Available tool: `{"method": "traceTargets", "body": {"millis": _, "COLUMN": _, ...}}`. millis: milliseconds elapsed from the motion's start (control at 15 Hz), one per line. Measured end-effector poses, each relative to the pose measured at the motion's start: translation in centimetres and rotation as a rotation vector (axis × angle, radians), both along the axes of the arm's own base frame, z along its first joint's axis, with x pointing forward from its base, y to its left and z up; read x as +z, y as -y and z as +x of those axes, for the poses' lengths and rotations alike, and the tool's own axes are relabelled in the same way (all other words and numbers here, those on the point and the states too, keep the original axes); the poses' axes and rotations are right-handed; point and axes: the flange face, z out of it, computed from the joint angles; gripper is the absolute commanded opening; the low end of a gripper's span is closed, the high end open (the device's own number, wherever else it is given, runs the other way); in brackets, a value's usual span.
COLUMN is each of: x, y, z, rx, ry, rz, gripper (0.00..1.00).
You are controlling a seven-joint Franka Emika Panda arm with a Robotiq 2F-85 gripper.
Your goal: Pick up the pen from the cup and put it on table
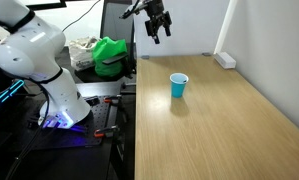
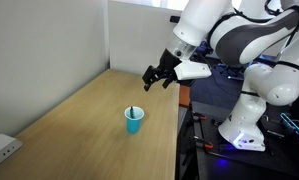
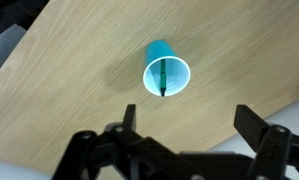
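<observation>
The light-blue cup stands upright on the tan wood table, also seen in an exterior view and in the wrist view. The green pen leans inside the cup; a dark tip shows at the rim. My gripper hangs high above the table, well apart from the cup, seen too in an exterior view. Its fingers are spread wide and hold nothing.
A dark bench with clamps stands beside the table by the robot base. A white power strip lies at the table's far edge, also seen in an exterior view. A wall borders the table.
</observation>
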Motion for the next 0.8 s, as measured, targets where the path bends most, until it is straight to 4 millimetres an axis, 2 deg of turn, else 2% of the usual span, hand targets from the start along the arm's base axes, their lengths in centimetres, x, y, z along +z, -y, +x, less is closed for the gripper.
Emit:
{"method": "traceTargets", "body": {"millis": 467, "x": -2.4, "y": 0.2, "z": 2.0, "rx": -0.085, "ry": 0.009, "rz": -0.029, "gripper": 1.00}}
{"method": "traceTargets", "body": {"millis": 800, "x": -2.7, "y": 0.2, "z": 2.3, "rx": -0.086, "ry": 0.003, "rz": -0.024, "gripper": 1.00}}
